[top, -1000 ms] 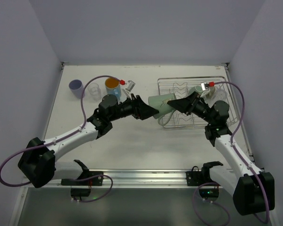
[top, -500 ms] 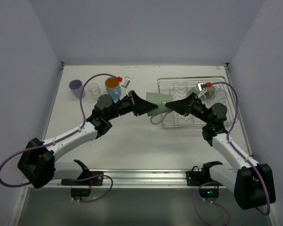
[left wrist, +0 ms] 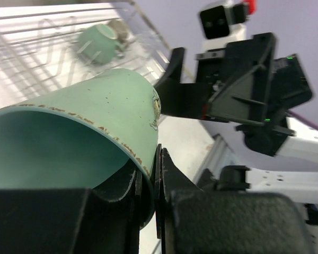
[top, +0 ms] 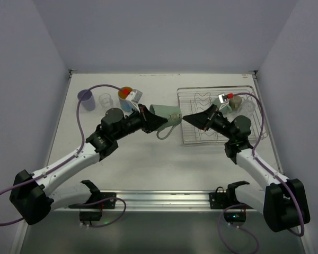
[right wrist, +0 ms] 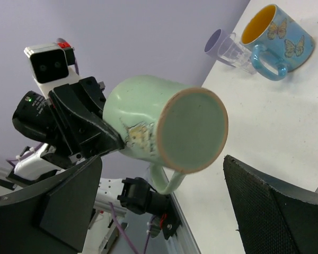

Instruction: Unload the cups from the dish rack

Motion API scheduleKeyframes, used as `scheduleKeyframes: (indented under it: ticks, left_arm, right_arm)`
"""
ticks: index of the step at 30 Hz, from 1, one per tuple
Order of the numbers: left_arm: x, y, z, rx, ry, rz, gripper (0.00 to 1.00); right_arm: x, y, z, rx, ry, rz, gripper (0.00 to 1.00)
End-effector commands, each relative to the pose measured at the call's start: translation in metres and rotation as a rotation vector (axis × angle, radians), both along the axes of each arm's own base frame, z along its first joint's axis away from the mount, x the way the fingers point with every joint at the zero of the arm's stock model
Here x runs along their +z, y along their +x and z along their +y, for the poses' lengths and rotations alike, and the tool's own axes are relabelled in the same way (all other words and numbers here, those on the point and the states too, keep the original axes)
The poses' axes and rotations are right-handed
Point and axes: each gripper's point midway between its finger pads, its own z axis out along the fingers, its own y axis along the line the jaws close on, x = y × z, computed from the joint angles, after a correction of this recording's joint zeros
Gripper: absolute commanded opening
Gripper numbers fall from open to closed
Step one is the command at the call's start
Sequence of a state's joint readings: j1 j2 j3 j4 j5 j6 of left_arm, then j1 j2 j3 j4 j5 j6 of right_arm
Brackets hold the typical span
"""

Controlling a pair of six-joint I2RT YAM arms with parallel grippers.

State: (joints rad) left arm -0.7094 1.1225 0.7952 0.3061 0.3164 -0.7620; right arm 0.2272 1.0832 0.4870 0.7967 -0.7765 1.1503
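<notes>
Handover done: pale green mug [top: 167, 112] is now held by the left hand [top: 155, 118] alone and is clear of the dish rack [top: 253, 89].
A second ago both hands were on the mug over the rack's left edge. Now the right hand [top: 186, 118] has let go, fingers [right wrist: 69, 206] spread wide with nothing between. The left hand pinches the rim wall, one finger inside and one outside. The mug hangs above the table [top: 148, 153], just left of the rack, between the two hands. Its long axis is roughly level, running left-right: mouth toward the left hand, base toward the right hand, handle pointing toward the front of the table. My read: only the set-down remains, likely near the blue mug [right wrist: 278, 37] and lavender cup [top: 85, 98]. A teal cup [left wrist: 98, 42] is still in the rack.
</notes>
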Motion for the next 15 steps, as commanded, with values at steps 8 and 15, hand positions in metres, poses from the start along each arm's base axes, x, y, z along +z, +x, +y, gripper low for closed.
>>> scheduleKeyframes:
  ticks: [8, 15]
  left_arm:
    - [0.014, 0.048, 0.067, 0.353, 0.396, -0.102, 0.00]
    - [-0.020, 0.097, 0.060, 0.360, 0.717, -0.047, 0.00]
  right_arm:
    - [0.001, 0.010, -0.014, -0.140, -0.146, -0.105, 0.99]
    - [-0.006, 0.010, -0.023, -0.191, -0.219, -0.096, 0.99]
